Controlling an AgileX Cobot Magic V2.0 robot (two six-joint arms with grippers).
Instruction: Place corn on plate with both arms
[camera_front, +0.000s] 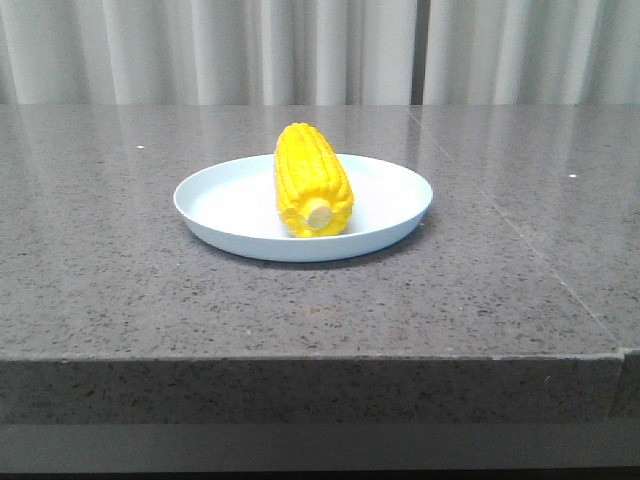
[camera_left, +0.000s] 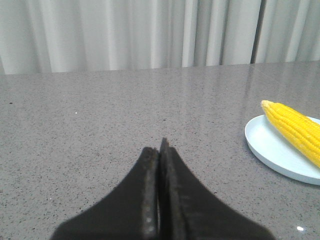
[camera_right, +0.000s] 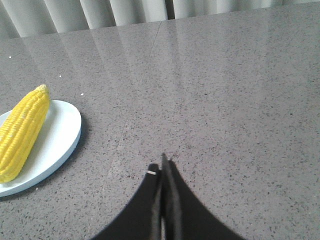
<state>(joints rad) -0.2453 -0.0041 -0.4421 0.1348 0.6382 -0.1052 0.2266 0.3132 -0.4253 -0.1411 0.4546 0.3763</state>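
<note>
Speckled grey stone table (camera_front: 120, 290) (glossy) fronts pale pleated curtains (camera_front: 200, 50).

Lighting was bright, even and diffuse in all three views. The polished grey stone table (camera_front: 120, 250) carried pale vertical reflections of the white curtains (camera_front: 200, 50) and a few pinpoint glints. The plate (camera_front: 215, 215) cast only a thin soft shadow at its near rim. The front view was sharp; in the wrist views the black fingers (camera_left: 145, 200) (camera_right: 150, 210) looked soft and underexposed.
</note>
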